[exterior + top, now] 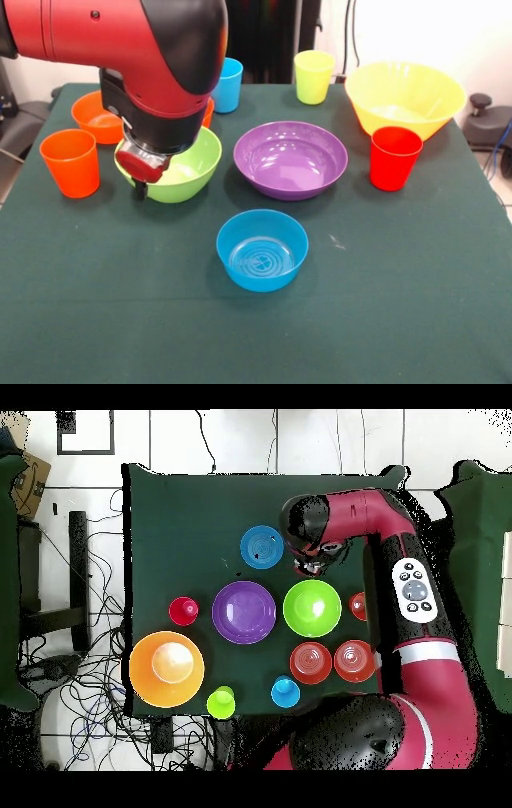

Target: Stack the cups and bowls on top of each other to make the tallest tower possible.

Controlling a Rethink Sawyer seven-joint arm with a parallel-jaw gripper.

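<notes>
The hand (142, 178) is hanging at the near left rim of the lime green bowl (186, 172), one dark fingertip showing just outside the wall; how far it is parted cannot be told, and it is unclear whether it is gripping the rim.

Nothing is stacked: the small blue bowl (262, 250) is sitting alone at the front of the table (400, 304), the purple bowl (290, 158) is lying beside the green one, and the yellow bowl (404, 96), the red cup (394, 158) and the orange cup (70, 162) are standing apart.
</notes>
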